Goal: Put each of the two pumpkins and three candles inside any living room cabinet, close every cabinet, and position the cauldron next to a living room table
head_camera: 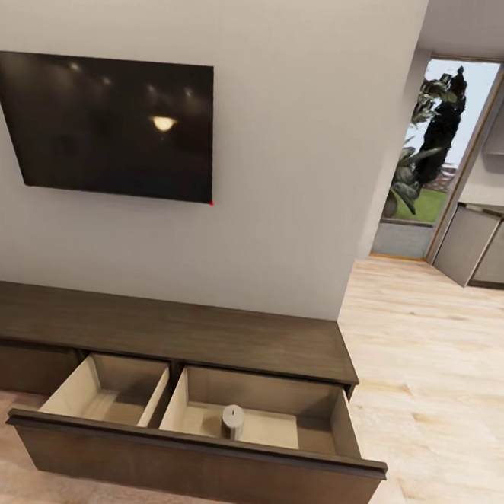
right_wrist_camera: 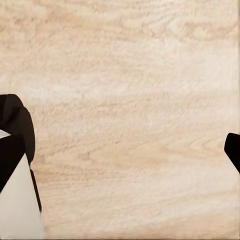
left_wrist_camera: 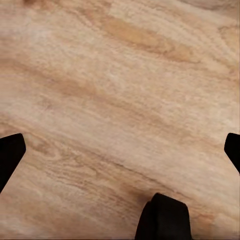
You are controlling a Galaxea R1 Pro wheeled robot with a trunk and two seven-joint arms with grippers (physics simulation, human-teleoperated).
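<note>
The cabinet (head_camera: 161,328) is a long, low dark brown unit against the wall under a TV. Its wide drawer (head_camera: 195,461) is pulled out, showing two light beige compartments. One candle (head_camera: 232,420) stands upright in the right compartment, near the drawer front; the left compartment looks bare. In the left wrist view my left gripper (left_wrist_camera: 120,150) is open over the wooden floor, with its dark fingertips (left_wrist_camera: 10,152) far apart. In the right wrist view my right gripper (right_wrist_camera: 125,145) is open too, with bare floor between its fingers (right_wrist_camera: 17,127). The pumpkins and the cauldron are out of view.
A black TV (head_camera: 106,125) hangs on the white wall above the unit. Light wooden floor (head_camera: 426,359) stretches to the right toward a glass door (head_camera: 437,146) and grey kitchen units (head_camera: 489,246). A dark rounded part (left_wrist_camera: 162,217) and a white part (right_wrist_camera: 17,210) sit by the wrist cameras.
</note>
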